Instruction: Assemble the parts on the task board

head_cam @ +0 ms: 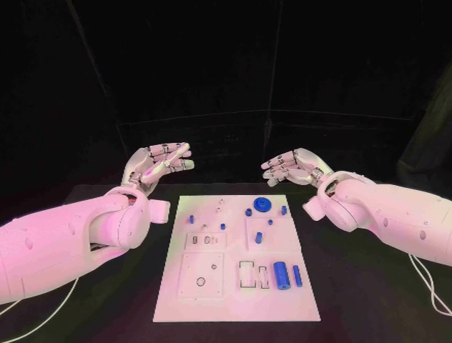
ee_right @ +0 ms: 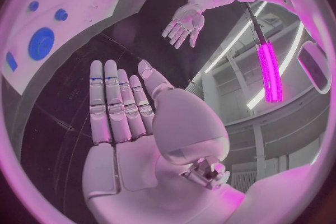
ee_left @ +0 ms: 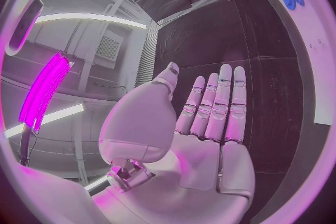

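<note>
Black table (head_cam: 370, 300) bears task board (head_cam: 237, 300); both hands raised, empty

My table (head_cam: 102, 286) is black. The white board (head_cam: 237, 304) lies flat on its middle, long side running away from me.

Pink-magenta light washes the flat white plastic task board (head_cam: 237, 264). The matte black table (head_cam: 380, 300) stays dim. Both wrist views bend straight edges; a glowing magenta tube lamp (ee_left: 43, 92) glares beside the left hand (ee_left: 210, 140).
</note>
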You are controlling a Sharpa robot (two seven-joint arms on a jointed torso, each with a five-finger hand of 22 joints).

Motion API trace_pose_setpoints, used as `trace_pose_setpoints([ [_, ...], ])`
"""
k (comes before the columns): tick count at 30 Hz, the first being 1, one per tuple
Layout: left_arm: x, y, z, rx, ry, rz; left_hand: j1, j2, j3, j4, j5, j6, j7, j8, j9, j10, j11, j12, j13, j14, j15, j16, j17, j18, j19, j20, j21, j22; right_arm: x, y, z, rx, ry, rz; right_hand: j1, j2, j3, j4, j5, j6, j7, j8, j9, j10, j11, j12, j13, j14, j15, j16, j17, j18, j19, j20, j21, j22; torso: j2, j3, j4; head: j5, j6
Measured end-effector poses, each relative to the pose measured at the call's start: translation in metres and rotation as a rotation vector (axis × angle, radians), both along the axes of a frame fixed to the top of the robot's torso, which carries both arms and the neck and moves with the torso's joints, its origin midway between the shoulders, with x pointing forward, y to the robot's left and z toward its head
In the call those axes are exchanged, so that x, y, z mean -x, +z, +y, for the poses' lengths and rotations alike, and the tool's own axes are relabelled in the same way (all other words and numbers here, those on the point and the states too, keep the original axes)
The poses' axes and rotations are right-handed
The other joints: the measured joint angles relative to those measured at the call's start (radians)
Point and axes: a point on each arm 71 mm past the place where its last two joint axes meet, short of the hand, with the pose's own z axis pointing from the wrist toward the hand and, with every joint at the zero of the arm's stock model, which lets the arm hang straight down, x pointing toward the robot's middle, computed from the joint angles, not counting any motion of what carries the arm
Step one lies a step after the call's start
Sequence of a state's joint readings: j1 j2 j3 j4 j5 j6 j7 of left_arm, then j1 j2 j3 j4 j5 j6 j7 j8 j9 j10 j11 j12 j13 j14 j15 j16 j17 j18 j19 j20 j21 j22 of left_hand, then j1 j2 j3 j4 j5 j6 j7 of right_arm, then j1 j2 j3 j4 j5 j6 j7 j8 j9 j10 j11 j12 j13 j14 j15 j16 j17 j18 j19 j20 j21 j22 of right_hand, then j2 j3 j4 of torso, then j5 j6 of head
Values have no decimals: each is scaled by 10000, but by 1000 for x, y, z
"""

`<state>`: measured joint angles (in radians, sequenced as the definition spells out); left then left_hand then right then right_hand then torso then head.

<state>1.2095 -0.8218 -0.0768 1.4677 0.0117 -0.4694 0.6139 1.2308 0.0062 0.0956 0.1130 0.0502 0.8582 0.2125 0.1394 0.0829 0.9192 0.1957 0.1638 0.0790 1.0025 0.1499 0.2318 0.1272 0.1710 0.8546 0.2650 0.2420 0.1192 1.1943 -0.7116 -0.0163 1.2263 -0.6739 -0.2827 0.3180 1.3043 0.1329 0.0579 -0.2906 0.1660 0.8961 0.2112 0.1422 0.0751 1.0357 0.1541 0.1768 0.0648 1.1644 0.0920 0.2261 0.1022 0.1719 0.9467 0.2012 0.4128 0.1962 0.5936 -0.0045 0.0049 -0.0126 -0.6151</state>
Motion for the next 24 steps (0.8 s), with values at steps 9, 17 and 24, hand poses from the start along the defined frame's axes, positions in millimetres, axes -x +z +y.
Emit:
trace_pose_setpoints([
  [9, 25, 9, -9, 284, -1024, 25, 512, -39, -17, -555, 0, 599, 39, 0, -98, 781, -296, -56, -91, 846, -319, 62, 246, -2, 813, -323, 47, -109, -3, 22, 15, 3541, 936, -1867, 450, -469, 349, 18, 33, 933, -407, -79, -68, 1195, -566, -415, -17, 2536, -762, 880, 787, -3, 1156, -851, 2272, 1305, 557, -22, 104, -120, 212],
  [17, 35, 12, -15, 435, -1509, 66, 510, -37, -44, -635, 0, 657, 50, -40, -128, 958, -332, -129, -104, 1005, -337, 61, 330, -3, 986, -357, 47, -155, 0, 23, 35, 6479, 1392, -3095, -14, -868, 595, 49, -79, 1144, -533, -430, -80, 1366, -666, -906, 0, 2991, -905, 1811, 1699, -4, 1242, -939, 3627, 2164, 1054, -57, 213, -217, 380],
  [24, 36, 12, -19, 477, -1692, 110, 510, -37, -98, -690, 0, 657, 50, -108, -152, 958, -332, -241, -118, 1005, -337, -57, 367, -3, 986, -357, -13, -205, 2, 22, 45, 8020, 1504, -3720, -254, -1037, 831, 93, -154, 1162, -552, -700, -80, 1114, -603, -1094, 9, 2991, -904, 3528, 2859, -5, 1604, -978, 5273, 3724, 1327, -73, 282, -291, 412],
])
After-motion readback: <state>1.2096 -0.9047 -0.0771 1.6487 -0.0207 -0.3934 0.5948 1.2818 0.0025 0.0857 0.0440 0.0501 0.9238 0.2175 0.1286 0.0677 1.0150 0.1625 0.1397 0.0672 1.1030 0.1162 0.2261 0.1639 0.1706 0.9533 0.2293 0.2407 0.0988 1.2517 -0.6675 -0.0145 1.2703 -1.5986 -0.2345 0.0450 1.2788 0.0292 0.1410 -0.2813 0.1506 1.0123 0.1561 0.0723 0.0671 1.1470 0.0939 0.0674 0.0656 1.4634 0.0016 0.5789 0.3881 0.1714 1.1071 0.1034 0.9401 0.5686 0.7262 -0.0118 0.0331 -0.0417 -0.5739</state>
